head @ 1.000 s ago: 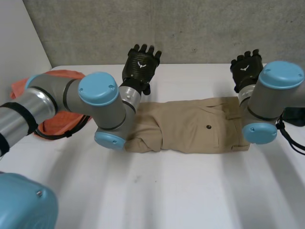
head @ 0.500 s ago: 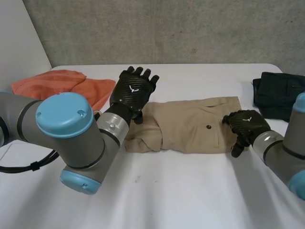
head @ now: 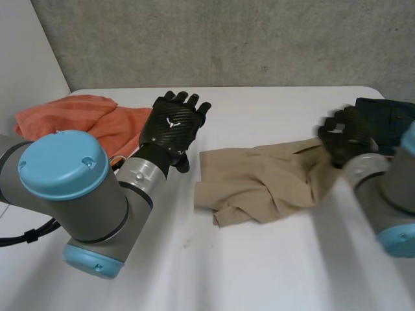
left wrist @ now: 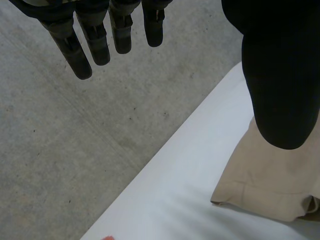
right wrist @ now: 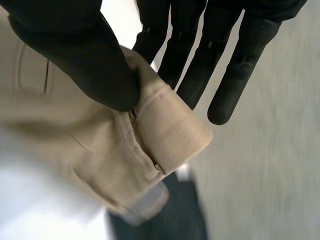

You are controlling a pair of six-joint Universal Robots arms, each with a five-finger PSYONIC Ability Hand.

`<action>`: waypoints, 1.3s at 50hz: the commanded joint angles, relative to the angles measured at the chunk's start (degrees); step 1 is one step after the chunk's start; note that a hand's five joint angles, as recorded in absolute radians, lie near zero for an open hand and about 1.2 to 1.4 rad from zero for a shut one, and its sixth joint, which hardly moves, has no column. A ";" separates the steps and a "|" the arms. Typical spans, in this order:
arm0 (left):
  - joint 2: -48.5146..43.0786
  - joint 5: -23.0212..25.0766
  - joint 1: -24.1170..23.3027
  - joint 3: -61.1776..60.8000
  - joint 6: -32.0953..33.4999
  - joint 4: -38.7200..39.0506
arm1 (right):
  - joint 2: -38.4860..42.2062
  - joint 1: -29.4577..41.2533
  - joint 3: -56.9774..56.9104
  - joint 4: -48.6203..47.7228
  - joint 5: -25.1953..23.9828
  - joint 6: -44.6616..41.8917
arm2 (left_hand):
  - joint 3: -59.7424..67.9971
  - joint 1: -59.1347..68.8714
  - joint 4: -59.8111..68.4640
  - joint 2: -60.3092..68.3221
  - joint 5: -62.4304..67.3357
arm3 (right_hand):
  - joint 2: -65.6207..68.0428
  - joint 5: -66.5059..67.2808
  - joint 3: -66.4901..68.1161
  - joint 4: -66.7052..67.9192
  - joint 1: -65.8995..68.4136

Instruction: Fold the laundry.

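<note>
Beige trousers lie rumpled on the white table, their right end lifted. My right hand pinches that end: in the right wrist view the thumb presses the beige waistband against the fingers. My left hand hovers left of the trousers with straight fingers, holding nothing. In the left wrist view a corner of the trousers lies below the thumb.
An orange cloth lies at the back left of the table. A dark folded garment sits at the back right, behind my right hand, seen too as a dark garment in the right wrist view. A grey wall rises behind the table.
My right hand came down onto the trousers' right end, closed on it and pulled it up and to the right, rumpling the folded trousers. My left hand drew back to the left.
</note>
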 commanded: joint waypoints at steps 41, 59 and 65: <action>-17.10 -3.51 -7.60 31.64 -17.59 -21.17 | 6.42 2.31 -27.82 31.09 -9.36 45.28 | -1.68 0.04 -1.02 -1.28 -2.03 | -57.47 -56.42 -58.16 -58.62 -54.52; -30.47 -7.30 -4.08 37.62 -17.95 -38.67 | 28.32 2.14 -41.72 43.76 -11.91 36.50 | 0.17 1.88 0.83 0.56 -0.18 | -57.47 -56.42 -58.16 -58.62 -54.52; -29.51 -7.03 -3.99 36.74 -16.72 -38.15 | 24.46 2.31 -41.55 42.18 -8.75 33.86 | 0.68 2.40 1.34 1.07 0.33 | -57.47 -56.42 -58.16 -58.62 -54.52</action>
